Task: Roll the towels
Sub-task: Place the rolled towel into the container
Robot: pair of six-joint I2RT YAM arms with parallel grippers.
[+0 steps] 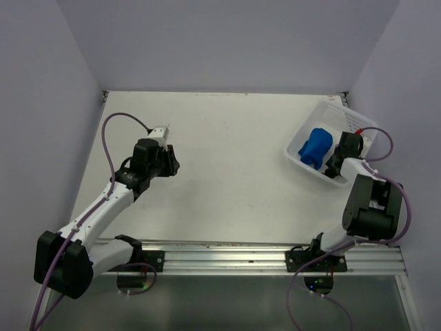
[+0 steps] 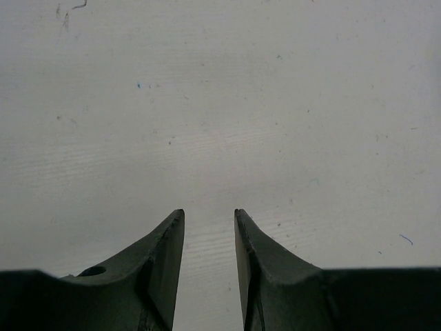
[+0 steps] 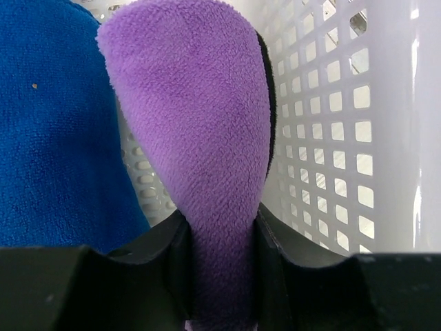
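From above, the white perforated basket (image 1: 298,138) sat at the far right of the table (image 1: 227,172), and both towels were inside it. The blue towel (image 1: 315,147) lay bunched in the basket's left half. The right gripper (image 1: 340,157) reached down into the right half, probably to lift out the second cloth for rolling on the open tabletop. That cloth was hidden under the gripper's black body in this view. The left gripper (image 1: 169,164) hovered well to the left of the basket, seemingly waiting where a towel could be spread. The left wrist camera showed the left gripper (image 2: 209,221) released, its two dark fingers parted with nothing between them. Below it was only scuffed table (image 2: 220,103), with the basket out of frame. The right wrist camera showed the right gripper (image 3: 220,234) clenched on the purple towel (image 3: 200,138), pinching a narrow neck of cloth so the rest bulged above the fingers. The blue towel (image 3: 48,124) lay to the left of the purple one, and the basket wall (image 3: 344,138) stood just beside it on the right. Only a thin dark edge (image 3: 265,103) of the purple towel's black section showed. Its lower part was cut off behind the fingers, and whether it had left the basket floor could not be made out.
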